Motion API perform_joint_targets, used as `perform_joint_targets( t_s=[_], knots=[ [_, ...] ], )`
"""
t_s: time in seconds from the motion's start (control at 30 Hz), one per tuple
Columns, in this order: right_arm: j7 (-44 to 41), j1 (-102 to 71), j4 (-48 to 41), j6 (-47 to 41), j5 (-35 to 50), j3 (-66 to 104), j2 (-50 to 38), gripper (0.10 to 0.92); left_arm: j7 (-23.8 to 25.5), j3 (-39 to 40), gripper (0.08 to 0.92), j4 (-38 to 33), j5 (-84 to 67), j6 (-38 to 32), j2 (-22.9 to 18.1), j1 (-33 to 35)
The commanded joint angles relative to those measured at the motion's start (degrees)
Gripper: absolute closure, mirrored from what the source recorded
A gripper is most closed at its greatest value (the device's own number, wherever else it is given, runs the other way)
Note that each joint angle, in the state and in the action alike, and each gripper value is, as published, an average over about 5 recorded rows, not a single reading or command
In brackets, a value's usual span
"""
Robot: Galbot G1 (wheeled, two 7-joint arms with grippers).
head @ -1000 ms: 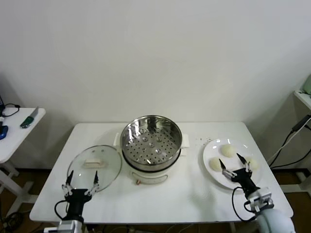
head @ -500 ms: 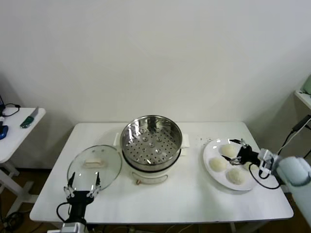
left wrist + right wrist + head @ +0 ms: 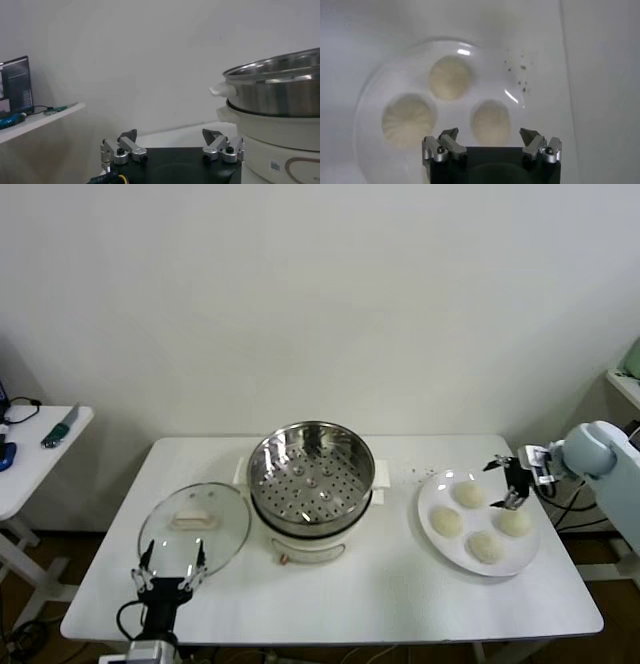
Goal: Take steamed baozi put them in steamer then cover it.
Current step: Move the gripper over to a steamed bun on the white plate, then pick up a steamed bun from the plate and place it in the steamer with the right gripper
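Several cream-white baozi point(image 3: 468, 494) lie on a white plate point(image 3: 427, 506) at the table's right. My right gripper point(image 3: 496, 485) hovers open over the plate's far right side, close to the baozi and holding nothing. In the right wrist view three baozi point(image 3: 491, 121) show on the plate point(image 3: 380, 85) beyond the open gripper point(image 3: 490, 134). The shiny perforated steamer point(image 3: 311, 473) stands mid-table on its white base and has nothing in it. The glass cover point(image 3: 195, 524) lies flat to its left. My left gripper point(image 3: 168, 561) waits open at the front edge near the cover, also open in the left wrist view point(image 3: 170, 135) beside the steamer point(image 3: 275, 85).
A small side table point(image 3: 30, 449) with tools stands far left. Dark crumbs point(image 3: 415, 474) dot the tabletop between steamer and plate. Cables hang off the table's right edge point(image 3: 590, 484).
My right arm swung from the table's front right, across the plate, to its far right side, with the gripper staying open. The left gripper barely moved.
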Motion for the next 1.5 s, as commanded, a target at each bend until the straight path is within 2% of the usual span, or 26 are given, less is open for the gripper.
perform_joint_targets(
  t_s=[0.03,0.43,1.23,1.5],
  knots=[
    [-5.9,18.9,-17.0,2.5,-4.5,-21.9,8.9,0.203,0.0,-0.5,0.177,0.5,-0.2,0.1,0.4,-0.2],
    [-2.6,13.9,-28.3,5.1,-10.6,-16.0,19.2,0.203,0.1,-1.6,0.177,2.0,-0.2,0.3,1.3,-0.8],
    [1.2,10.4,-34.8,9.0,-18.1,-8.9,24.6,0.205,-0.3,-1.9,0.177,4.0,0.6,0.2,2.0,-1.1],
    [0.2,10.8,-34.7,9.2,-17.8,-9.0,24.6,0.31,-0.4,-2.2,0.177,3.9,0.6,0.2,2.0,-0.8]
  ],
)
